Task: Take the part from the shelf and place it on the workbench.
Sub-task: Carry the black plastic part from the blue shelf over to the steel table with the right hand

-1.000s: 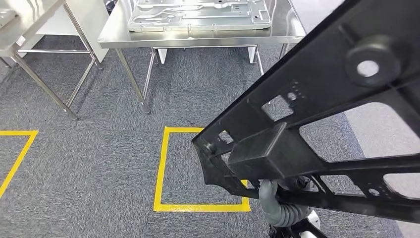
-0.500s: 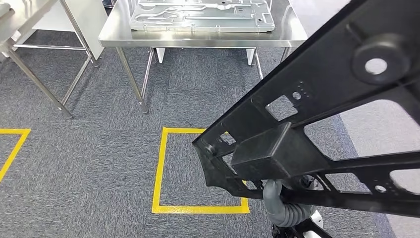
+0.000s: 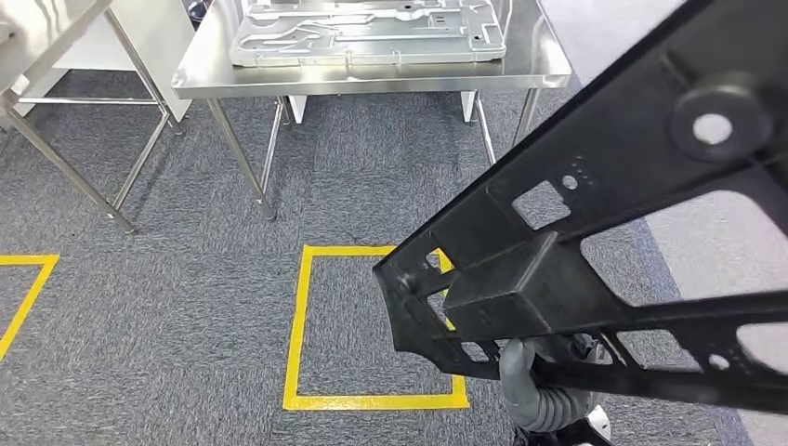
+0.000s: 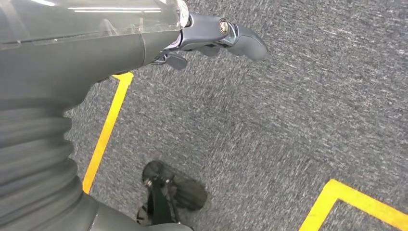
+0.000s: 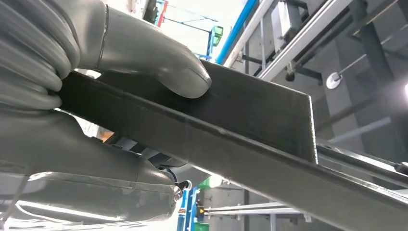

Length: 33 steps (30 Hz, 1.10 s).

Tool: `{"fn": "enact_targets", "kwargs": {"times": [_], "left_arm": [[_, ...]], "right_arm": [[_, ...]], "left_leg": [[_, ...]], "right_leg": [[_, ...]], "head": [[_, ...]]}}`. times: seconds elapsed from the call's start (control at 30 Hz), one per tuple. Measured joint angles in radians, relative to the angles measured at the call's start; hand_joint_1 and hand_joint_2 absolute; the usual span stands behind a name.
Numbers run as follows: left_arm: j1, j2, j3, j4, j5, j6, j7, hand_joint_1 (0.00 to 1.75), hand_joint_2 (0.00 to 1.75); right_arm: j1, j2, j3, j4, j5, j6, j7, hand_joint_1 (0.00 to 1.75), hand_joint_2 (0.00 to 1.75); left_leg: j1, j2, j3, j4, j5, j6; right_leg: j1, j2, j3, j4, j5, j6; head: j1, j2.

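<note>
The big black part [image 3: 595, 232] runs off the picture's edge, so its far end is cut off. It is up in the air, over the grey carpet [image 3: 186, 307]. The right hand [image 5: 120, 96] holds it: the thumb [image 5: 159, 62] presses on one side of a bar, and the other fingers are hidden behind it. From above, this hand is mostly covered. The left hand [image 4: 211, 38] hangs loose, holding nothing. The bench [image 3: 372, 70] stands ahead.

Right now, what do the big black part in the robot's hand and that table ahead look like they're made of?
The black part looks like moulded plastic: matte, with ribs, cut-out windows and a round boss. It could be coated metal. The table looks like stainless steel: a bright brushed top with reflections and thin shiny legs. The plate lying on it seems to be pressed or cast light metal, dull silver.
</note>
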Motion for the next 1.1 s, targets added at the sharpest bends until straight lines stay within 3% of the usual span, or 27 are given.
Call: {"fn": "enact_targets", "kwargs": {"times": [0.07,0.1,0.17,0.23,0.27,0.4,0.47,0.53,0.57,0.6,0.63,0.7,0.77,0.83,0.93,0.97,1.03,1.07,1.1], "left_arm": [[0.002,0.000,0.000,0.000,-0.001,0.000,0.001,0.00,1.75],[0.002,0.000,0.000,0.000,-0.002,0.000,0.002,0.00,1.75],[0.002,0.000,0.000,0.000,-0.004,0.000,0.002,0.00,1.75],[0.002,0.002,0.000,0.000,-0.008,-0.001,0.002,0.00,1.75],[0.001,0.003,-0.001,0.000,-0.009,-0.001,0.002,0.00,1.75],[0.001,0.004,-0.004,0.000,-0.013,-0.002,0.002,0.00,1.75],[0.000,0.004,-0.004,0.000,-0.014,-0.002,0.002,0.00,1.75],[-0.001,0.004,-0.005,0.000,-0.014,-0.001,0.003,0.00,1.75],[-0.001,0.004,-0.005,0.000,-0.014,-0.001,0.004,0.00,1.75],[0.000,0.004,-0.005,0.000,-0.014,-0.001,0.004,0.00,1.75],[0.000,0.004,-0.005,0.000,-0.014,0.000,0.004,0.00,1.75],[0.000,0.003,-0.005,0.000,-0.013,0.001,0.004,0.00,1.75],[-0.002,0.003,-0.005,0.000,-0.013,0.001,0.003,0.00,1.75],[-0.004,0.003,-0.005,0.000,-0.013,0.001,0.002,0.00,1.75],[-0.007,0.003,-0.005,0.000,-0.013,0.001,0.002,0.00,1.75],[-0.008,0.004,-0.005,0.000,-0.013,0.001,0.002,0.00,1.75],[-0.007,0.004,-0.005,0.000,-0.015,0.001,0.001,0.00,1.75],[-0.006,0.004,-0.005,0.000,-0.017,0.001,0.001,0.00,1.75],[-0.004,0.003,-0.005,0.000,-0.019,0.001,0.001,0.00,1.75]], "right_arm": [[0.007,0.000,0.000,0.000,0.002,-0.002,0.000,1.75,1.75],[0.010,0.000,0.000,0.000,0.002,-0.003,0.000,1.75,1.75],[0.014,0.000,0.000,0.000,0.003,-0.009,0.000,1.75,1.75],[0.016,0.000,0.000,0.000,0.004,-0.018,0.000,1.75,1.75],[0.016,0.000,0.000,0.000,0.005,-0.023,0.000,1.75,1.75],[0.018,0.000,0.001,-0.002,0.008,-0.034,0.000,1.75,1.75],[0.021,0.000,0.002,-0.003,0.015,-0.035,0.000,1.75,1.75],[0.027,0.000,0.002,-0.004,0.020,-0.035,0.000,1.75,1.75],[0.031,0.000,0.002,-0.004,0.020,-0.035,0.000,1.75,1.75],[0.034,0.000,0.003,-0.004,0.020,-0.035,0.000,1.75,1.75],[0.035,0.000,0.003,-0.004,0.020,-0.035,0.000,1.75,1.75],[0.036,0.000,0.005,-0.004,0.020,-0.037,0.000,1.75,1.75],[0.035,0.000,0.008,-0.003,0.020,-0.043,0.000,1.75,1.75],[0.034,0.000,0.010,-0.003,0.019,-0.050,0.001,1.75,1.75],[0.033,0.000,0.012,-0.003,0.018,-0.054,0.000,1.75,1.75],[0.032,0.000,0.013,-0.003,0.018,-0.055,0.000,1.75,1.75],[0.031,0.000,0.016,-0.003,0.018,-0.056,0.000,1.75,1.75],[0.032,0.000,0.017,-0.002,0.019,-0.058,0.000,1.75,1.75],[0.033,0.000,0.018,-0.002,0.020,-0.061,0.000,1.75,1.75]], "left_leg": [[0.001,0.000,-0.072,0.111,-0.024,-0.003],[0.001,0.000,-0.086,0.117,-0.006,-0.002],[0.000,0.000,-0.056,0.016,0.080,0.004],[-0.005,-0.001,-0.006,-0.105,0.135,0.015],[-0.008,-0.002,0.009,-0.138,0.141,0.022],[-0.007,-0.002,0.024,-0.166,0.128,0.046],[-0.003,-0.002,0.038,-0.176,0.125,0.056],[-0.004,-0.002,0.047,-0.178,0.117,0.062],[-0.004,-0.002,0.052,-0.177,0.112,0.063],[-0.004,-0.002,0.059,-0.177,0.106,0.062],[-0.004,-0.003,0.069,-0.177,0.099,0.061],[-0.004,-0.004,0.089,-0.177,0.083,0.055],[-0.007,-0.004,0.099,-0.175,0.069,0.045],[-0.009,-0.003,0.100,-0.178,0.063,0.034],[-0.007,-0.001,0.097,-0.155,0.042,0.019],[-0.006,-0.001,0.077,-0.113,0.022,0.015],[-0.003,-0.002,0.002,0.021,-0.024,0.008],[-0.002,-0.002,-0.037,0.079,-0.036,0.006],[-0.002,-0.002,-0.064,0.106,-0.028,0.005]], "right_leg": [[0.003,0.002,0.008,0.000,-0.009,-0.003],[0.003,0.003,0.015,0.000,-0.014,-0.002],[0.004,0.006,0.034,0.000,-0.027,0.000],[0.006,0.007,0.048,0.001,-0.040,0.008],[0.006,0.008,0.051,0.001,-0.045,0.014],[0.006,0.006,0.050,0.007,-0.060,0.035],[0.005,0.004,0.015,0.084,-0.098,0.043],[0.003,0.004,-0.066,0.220,-0.143,0.047],[0.002,0.004,-0.102,0.269,-0.147,0.049],[0.001,0.003,-0.122,0.284,-0.131,0.049],[0.001,0.003,-0.123,0.259,-0.095,0.049],[0.001,0.002,-0.083,0.137,-0.007,0.043],[0.005,0.000,-0.046,0.043,0.025,0.035],[0.009,0.002,-0.039,0.022,0.015,0.026],[0.002,0.004,-0.023,0.007,0.012,0.010],[0.000,0.003,-0.015,0.001,0.009,0.005],[0.001,0.001,-0.002,-0.001,-0.001,-0.001],[0.001,0.002,0.005,-0.001,-0.007,-0.002],[0.002,0.003,0.013,-0.001,-0.014,-0.002]], "head": [[0.000,0.000],[0.000,0.000],[0.000,0.000],[0.000,0.000],[0.000,0.000],[0.000,0.000],[0.000,0.000],[0.000,0.000],[0.000,0.000],[0.000,0.000],[0.000,0.000],[0.000,0.000],[0.000,0.000],[0.000,0.000],[0.000,0.000],[0.000,0.000],[0.000,0.000],[0.000,0.000],[0.000,0.000]]}}
